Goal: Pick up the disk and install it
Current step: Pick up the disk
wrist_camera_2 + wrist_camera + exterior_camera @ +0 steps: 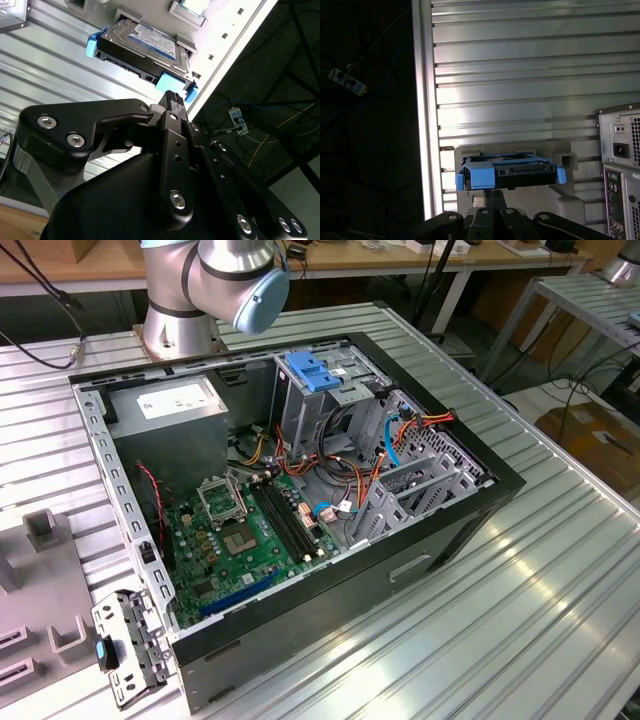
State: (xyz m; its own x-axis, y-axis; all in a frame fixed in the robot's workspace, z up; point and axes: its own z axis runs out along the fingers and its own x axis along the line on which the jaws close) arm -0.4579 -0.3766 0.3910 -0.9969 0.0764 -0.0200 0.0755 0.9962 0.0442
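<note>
Disk [512, 171] upright in grey holder [547, 148] on ribbed metal table [520, 75], blue rails at both ends. Gripper [175, 97] empty and closed, tips together, just short of nearest blue rail in the second wrist view

Metal disk [145, 47], blue plastic rails [170, 81], matt black claw [174, 98]

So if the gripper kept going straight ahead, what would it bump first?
Most likely the disk, at the blue rail end facing the gripper. In both wrist views it lies right ahead, resting in a grey holder. The gap between them is hard to judge.
</note>
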